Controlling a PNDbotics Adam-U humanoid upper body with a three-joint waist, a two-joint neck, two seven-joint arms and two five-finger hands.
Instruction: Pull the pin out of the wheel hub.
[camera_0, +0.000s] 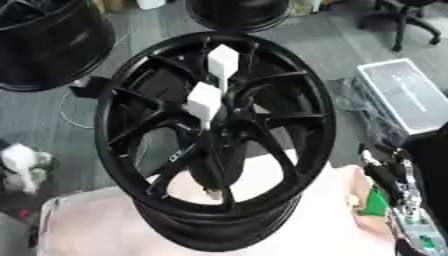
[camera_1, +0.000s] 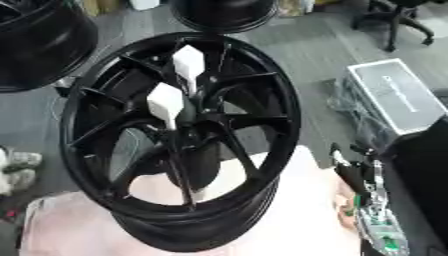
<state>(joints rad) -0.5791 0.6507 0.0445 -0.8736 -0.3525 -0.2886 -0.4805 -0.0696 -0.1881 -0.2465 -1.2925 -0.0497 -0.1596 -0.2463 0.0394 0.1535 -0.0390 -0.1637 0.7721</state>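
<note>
Left eye view shows the wheel hub (camera_0: 215, 140), a black multi-spoke rim, standing tilted on a pale pinkish cover over the desk (camera_0: 87, 225), its face turned up toward the camera. Two white pins stick out near its centre: the upper pin (camera_0: 222, 62) stands nearer the far rim, and the lower pin (camera_0: 204, 101) sits just beside the hub's middle, its narrow end running down among the spokes, where it is hard to follow. No writing can be read on the wheel; a faint pale mark on one lower spoke is too blurred to make out. The right hand (camera_1: 367, 200) shows at the lower right, well apart from both pins and beside the rim's edge, black and silver with green parts below it; whether its fingers are apart or curled cannot be told. The left hand shows in neither view. On the floor to the right lies a grey box (camera_1: 395, 95) with white lettering too small to read. Another black wheel (camera_0: 48, 40) is cut off at the upper left.
</note>
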